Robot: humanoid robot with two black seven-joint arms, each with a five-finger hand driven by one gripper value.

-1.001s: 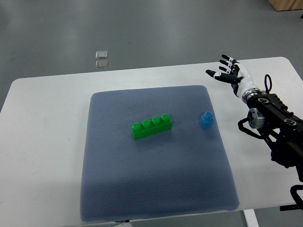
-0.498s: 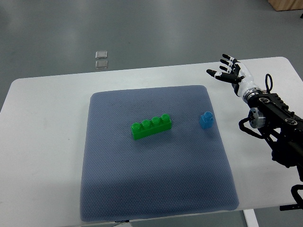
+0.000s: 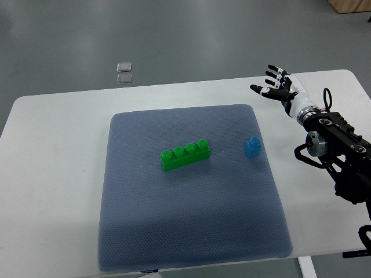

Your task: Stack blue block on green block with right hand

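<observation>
Since the earlier frames the right hand (image 3: 278, 88) has been drifting a little up and to the left over the far right part of the table, while both blocks are lying exactly where they were. Its fingers (image 3: 271, 68) are spreading open and holding nothing, the thumb pointing left toward the mat.

Nearest the camera, the lower stretch of the blue-grey mat (image 3: 191, 231) is lying bare on the white table (image 3: 52, 191), its front edge reaching almost to the table's near rim. At the right edge of the view, the dark forearm (image 3: 339, 147) with its cables is coming in and hanging over the table's right side, beside the mat rather than over it.

Further in, near the mat's middle, the green block (image 3: 185, 154) is lying flat and slightly angled, its four studs facing up. The blue block (image 3: 252, 147) is standing upright near the mat's right edge, well apart from the green one, with only open mat showing between them. The hand is hovering beyond and to the right of the blue block, not touching it, and nothing is sitting between them.

Beyond the table, on the grey floor, two small clear squares (image 3: 124, 72) are lying one just behind the other.
</observation>
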